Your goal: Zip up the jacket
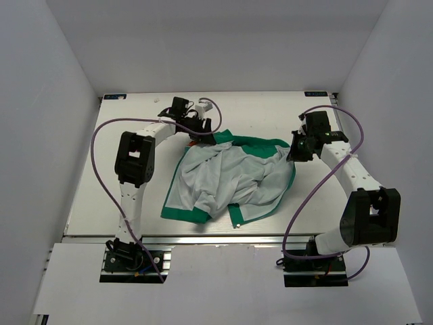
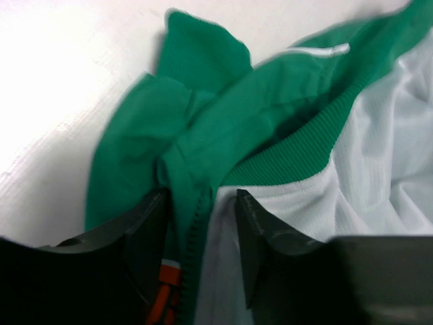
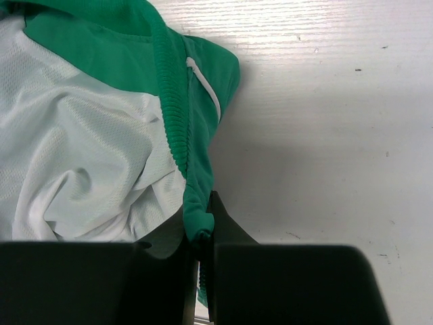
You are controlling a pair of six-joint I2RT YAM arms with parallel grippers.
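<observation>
Starting at your left tool [image 2: 201, 206]: the jaws stand part-way apart, straddling the green zip edge [image 2: 193, 247] of the jacket [image 2: 270, 115]. Cloth sits between them, but I see no firm pinch yet. Just below the tips an orange patch [image 2: 162, 308] peeks out. Ahead, a ribbed band [image 2: 298, 145] runs off to the right w/ grey lining [image 2: 379, 149] beyond it.

Right tool [image 3: 197, 233]: closed down on a green fold at the garment's edge. Ribbing [image 3: 172, 115] and white piping [image 3: 203, 84] run straight ahead of the tips, w/ bare tabletop [image 3: 325, 135] to its right. Between the two tools the jacket lies crumpled, lining up, front open.

Handling, imo: light, v. soft, limp. It'll sag and bunch, and thin fabric may slide out of a shallow nip. Take hold on the firmer bits, i.e. zip edge or ribbing, near the bottom end of each front, so both halves can be lined up. Don't yank, since the lining could catch in the zip.
</observation>
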